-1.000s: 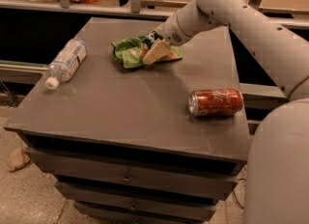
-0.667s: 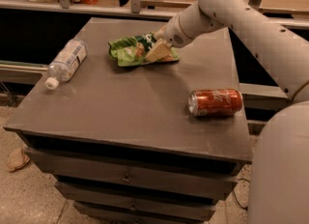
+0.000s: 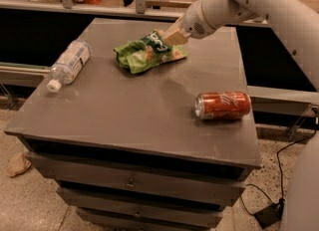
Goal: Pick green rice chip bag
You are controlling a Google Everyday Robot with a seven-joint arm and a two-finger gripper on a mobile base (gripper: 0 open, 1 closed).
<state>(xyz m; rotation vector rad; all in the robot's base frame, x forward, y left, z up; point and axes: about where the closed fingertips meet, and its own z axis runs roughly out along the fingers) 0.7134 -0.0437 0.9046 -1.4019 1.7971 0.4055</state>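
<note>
The green rice chip bag (image 3: 145,52) is a crumpled light-green foil bag with a dark green patch, at the back middle of the grey table (image 3: 134,115). My gripper (image 3: 173,37) comes in from the upper right and is shut, clear of the bag. The whole bag lies on the table top.
A clear plastic bottle (image 3: 70,62) lies on its side near the table's left edge. An orange-red soda can (image 3: 223,105) lies on its side at the right front. Drawers are below the table top. A cable and a small box (image 3: 268,215) lie on the floor at right.
The gripper has risen and shifted a little to the right, and the bag has stayed on the table and stretched out from its crumpled heap.
</note>
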